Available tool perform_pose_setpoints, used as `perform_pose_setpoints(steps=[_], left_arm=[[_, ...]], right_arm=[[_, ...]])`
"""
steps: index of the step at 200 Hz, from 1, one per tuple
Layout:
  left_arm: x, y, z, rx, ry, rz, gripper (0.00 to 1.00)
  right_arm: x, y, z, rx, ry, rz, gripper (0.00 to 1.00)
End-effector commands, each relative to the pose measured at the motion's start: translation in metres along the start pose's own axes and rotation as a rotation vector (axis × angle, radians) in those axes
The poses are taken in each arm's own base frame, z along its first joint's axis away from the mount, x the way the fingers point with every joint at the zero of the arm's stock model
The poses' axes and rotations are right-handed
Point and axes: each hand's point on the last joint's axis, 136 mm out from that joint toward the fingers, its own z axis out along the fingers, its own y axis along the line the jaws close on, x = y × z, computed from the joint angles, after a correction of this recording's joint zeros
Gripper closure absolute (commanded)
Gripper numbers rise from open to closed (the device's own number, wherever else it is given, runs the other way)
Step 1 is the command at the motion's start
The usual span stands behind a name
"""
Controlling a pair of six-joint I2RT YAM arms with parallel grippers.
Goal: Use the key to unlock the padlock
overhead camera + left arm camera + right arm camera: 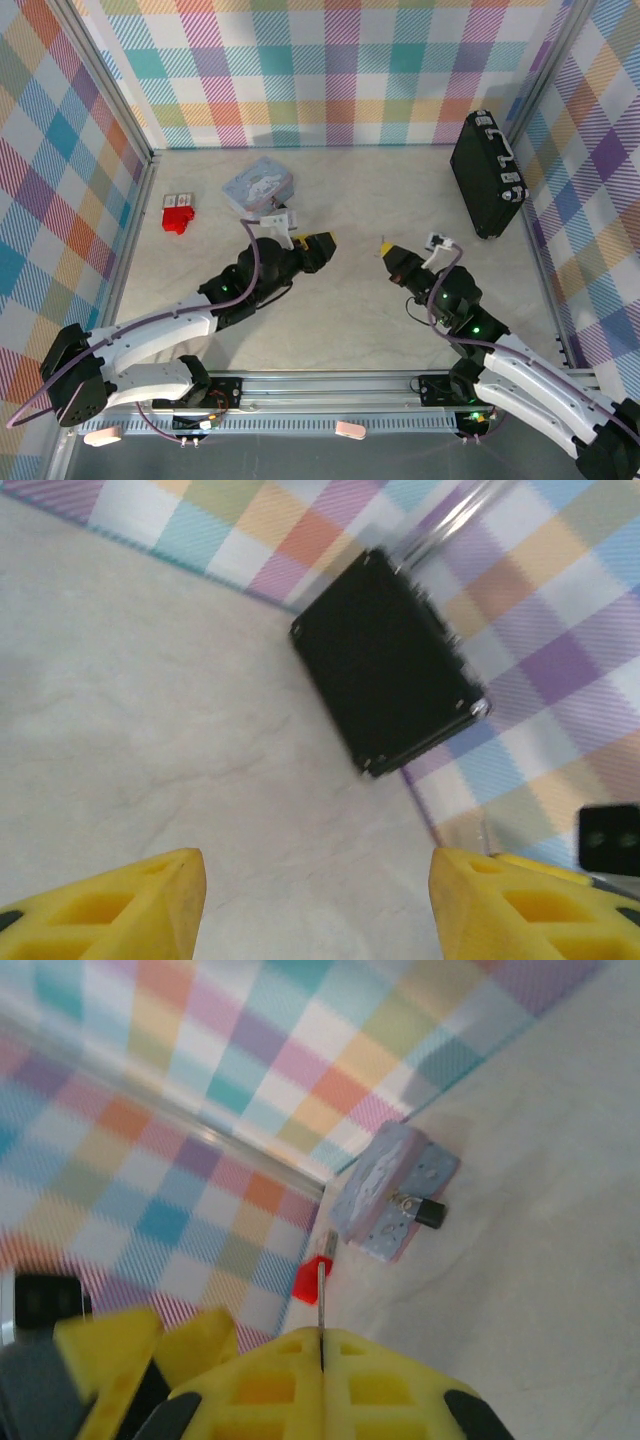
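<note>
The padlock (428, 1212) is a tiny black body with a silvery shackle, lying against the front of the pale blue-grey tin (381, 1186), far ahead in the right wrist view. My right gripper (322, 1345) is shut on the key (321, 1298), whose thin metal blade sticks out edge-on from between the yellow fingers. From above, this gripper (385, 247) hovers mid-table, pointing left toward the tin (258, 185). My left gripper (318, 920) is open with bare table between its fingers (130, 910), and from above it (324, 244) sits just right of the tin.
A black briefcase (487, 175) stands against the right wall, also ahead in the left wrist view (385, 660). A small red block (177, 215) lies left of the tin near the left wall. The table (360, 320) is walled by plaid panels on three sides.
</note>
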Motion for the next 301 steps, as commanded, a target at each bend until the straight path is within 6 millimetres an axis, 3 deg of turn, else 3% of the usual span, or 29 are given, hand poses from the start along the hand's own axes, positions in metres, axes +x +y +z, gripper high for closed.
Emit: perform_pose_setpoints(steps=[1,37,125,198,301], left_arm=[[0.03,-0.001,-0.008,0.001,0.221,0.118,0.4],[0.034,-0.022,-0.007,0.107,0.29,0.142,0.42],[0.035,-0.047,-0.014,0.265,0.292,0.122,0.5],[0.033,-0.058,-0.014,0.326,0.291,0.099,0.62],[0.039,-0.061,-0.01,0.353,0.321,0.088,0.82]], right_arm=[[0.012,0.055,-0.002,-0.312,0.025,-0.426,1.0],[0.033,0.068,-0.003,-0.432,0.102,-0.52,1.0],[0.05,0.053,-0.002,-0.404,0.169,-0.541,1.0],[0.058,0.06,-0.004,-0.46,0.222,-0.493,1.0],[0.054,0.06,0.0,-0.448,0.2,-0.47,1.0]])
